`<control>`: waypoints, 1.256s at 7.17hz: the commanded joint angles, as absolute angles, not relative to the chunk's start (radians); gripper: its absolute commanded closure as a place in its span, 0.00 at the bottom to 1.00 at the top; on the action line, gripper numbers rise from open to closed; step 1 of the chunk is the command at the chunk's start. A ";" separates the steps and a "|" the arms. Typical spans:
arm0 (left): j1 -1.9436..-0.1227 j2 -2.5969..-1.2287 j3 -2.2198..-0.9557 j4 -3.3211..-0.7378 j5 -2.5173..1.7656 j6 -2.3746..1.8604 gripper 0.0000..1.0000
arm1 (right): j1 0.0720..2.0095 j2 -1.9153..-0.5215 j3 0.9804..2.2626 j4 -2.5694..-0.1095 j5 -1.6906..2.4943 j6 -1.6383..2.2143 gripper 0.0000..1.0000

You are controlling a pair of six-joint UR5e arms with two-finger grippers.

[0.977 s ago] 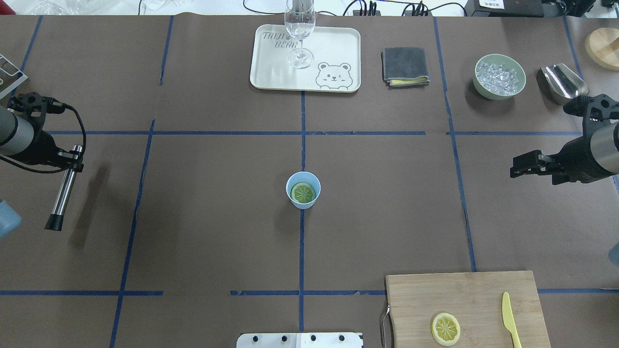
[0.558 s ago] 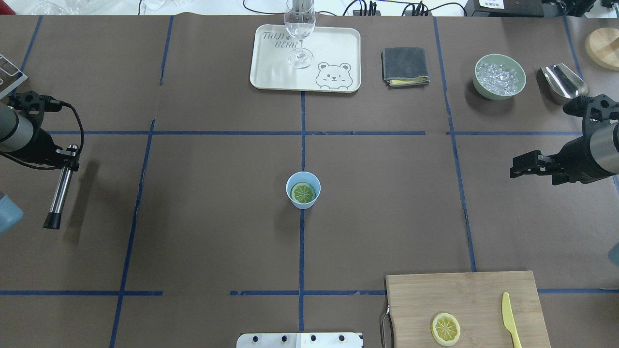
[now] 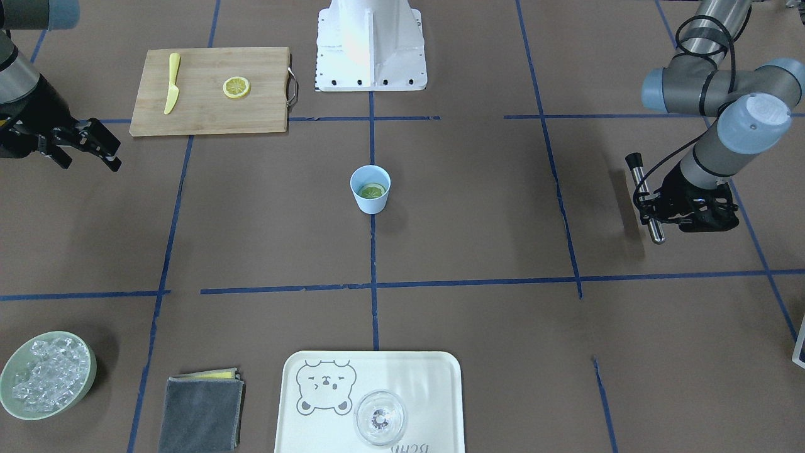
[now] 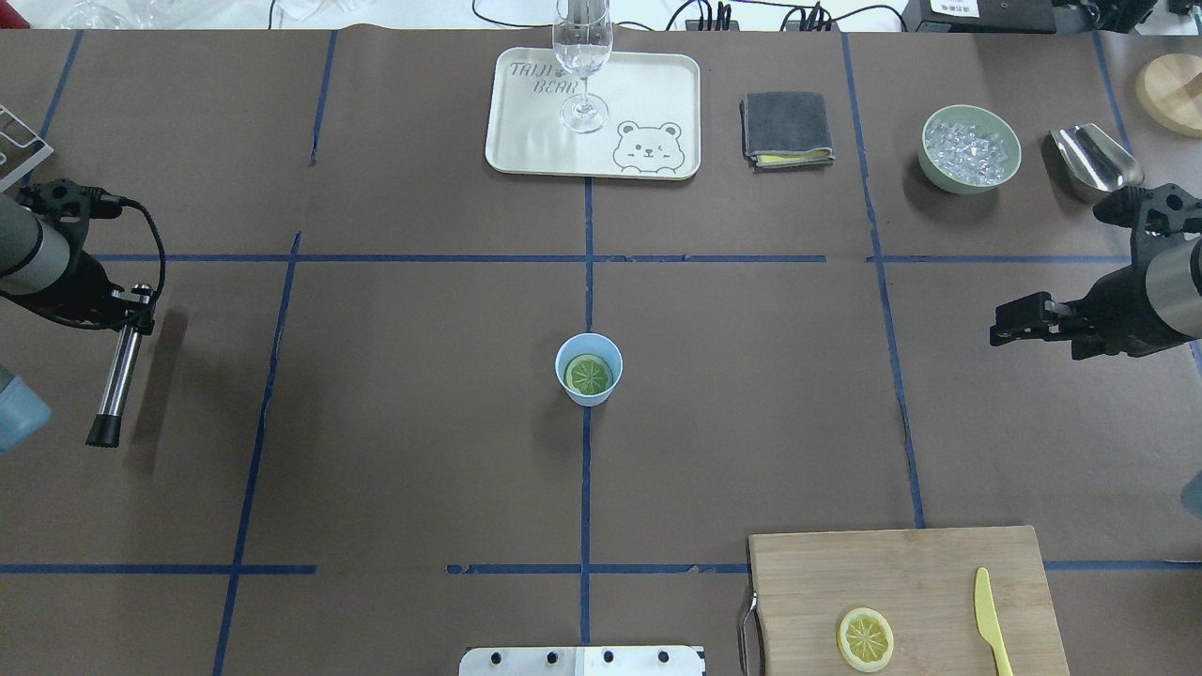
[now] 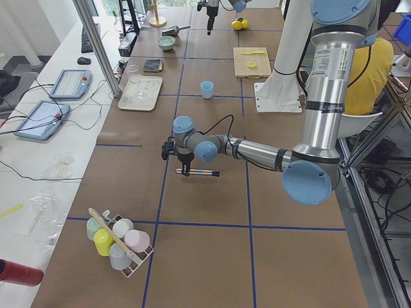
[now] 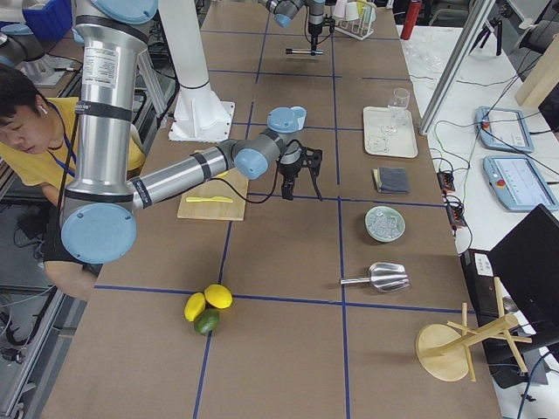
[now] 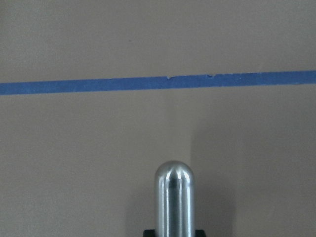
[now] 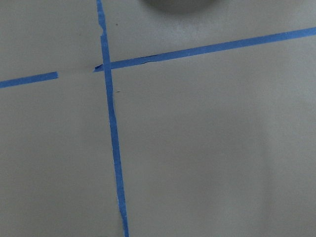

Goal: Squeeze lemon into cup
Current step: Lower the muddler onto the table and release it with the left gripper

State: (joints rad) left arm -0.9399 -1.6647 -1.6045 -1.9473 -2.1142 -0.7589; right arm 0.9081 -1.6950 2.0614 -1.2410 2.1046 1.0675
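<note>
The light-blue cup [image 4: 602, 391] [image 3: 370, 202] stands upright at the table's middle. A lemon slice [image 4: 588, 375] [image 3: 372, 190] lies flat inside it. A second, yellow slice [image 4: 865, 638] [image 3: 237, 87] lies on the wooden cutting board [image 4: 901, 573]. My left gripper [image 4: 131, 314] [image 3: 654, 211] is far left of the cup, shut on a steel muddler [image 4: 115, 376] [image 7: 174, 197] with a black tip, held level above the table. My right gripper [image 4: 1003, 321] [image 3: 113, 154] is open and empty, far right of the cup.
A yellow plastic knife [image 4: 988, 615] lies on the board. A cream tray [image 4: 648, 94] with a clear glass [image 4: 583, 56], a grey cloth [image 4: 787, 128], a green bowl of ice [image 4: 970, 148] and a metal scoop [image 4: 1089, 158] line the far edge.
My left gripper has barely moved with the muddler. The right gripper, cup and lemon slices have not moved.
</note>
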 commanded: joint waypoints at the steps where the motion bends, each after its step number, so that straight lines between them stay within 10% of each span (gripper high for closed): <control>1: -0.939 -1.677 -1.595 -1.944 -2.115 -0.755 1.00 | 0.908 -1.695 2.063 -1.241 2.105 1.066 0.00; 5: -0.922 -1.690 -1.569 -1.944 -2.114 -0.755 1.00 | 0.908 -1.694 2.060 -1.241 2.105 1.068 0.00; 7: -0.922 -1.689 -1.566 -1.945 -2.111 -0.756 0.29 | 0.908 -1.694 2.063 -1.241 2.105 1.068 0.00; 9: -0.922 -1.687 -1.571 -1.945 -2.111 -0.755 0.00 | 0.908 -1.694 2.065 -1.241 2.105 1.068 0.00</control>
State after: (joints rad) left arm -0.9220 -1.6887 -1.5676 -1.9450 -2.1110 -0.7558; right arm 0.9081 -1.6941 2.0639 -1.2404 2.1046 1.0676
